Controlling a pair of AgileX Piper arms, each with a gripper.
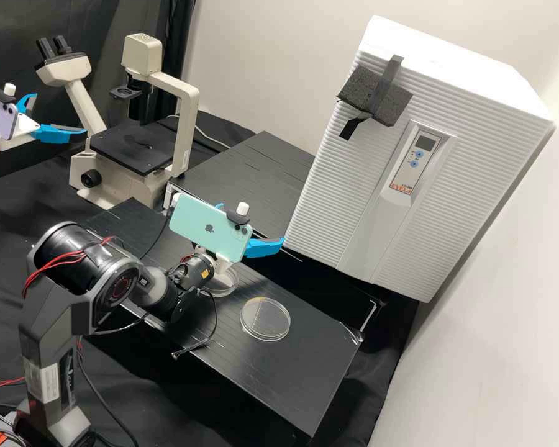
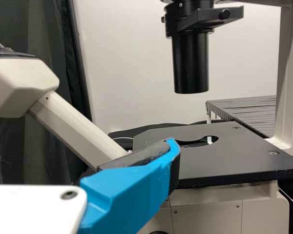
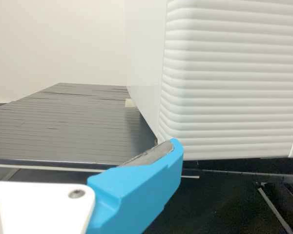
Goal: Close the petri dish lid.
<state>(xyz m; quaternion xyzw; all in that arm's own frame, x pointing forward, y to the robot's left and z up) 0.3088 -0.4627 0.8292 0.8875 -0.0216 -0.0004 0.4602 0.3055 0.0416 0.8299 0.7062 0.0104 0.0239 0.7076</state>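
Lid's off, AFAICT: clear round plastic petri piece (image 1: 265, 319) on black flat bench (image 1: 310, 379), near right; 2nd clear shallow disc (image 1: 231, 285) just left & farther, part hidden. Can't tell which is lid. L gripper (image 1: 61, 112), R gripper (image 1: 253, 222): wide, empty. Pickup, placing, closing TBD.

The clear dish (image 1: 265, 321) looks glossy, the foam block (image 1: 361, 94) rough, the black cloth (image 1: 18, 211) matt.

We see a cream microscope (image 1: 187, 127) with a flat black stage (image 1: 130, 152) before a dark curtain (image 1: 105, 22). Across from it we find a white ribbed cabinet (image 1: 329, 177) (black tape (image 1: 384, 92) crosses the foam block (image 1: 358, 93) on its upper front).
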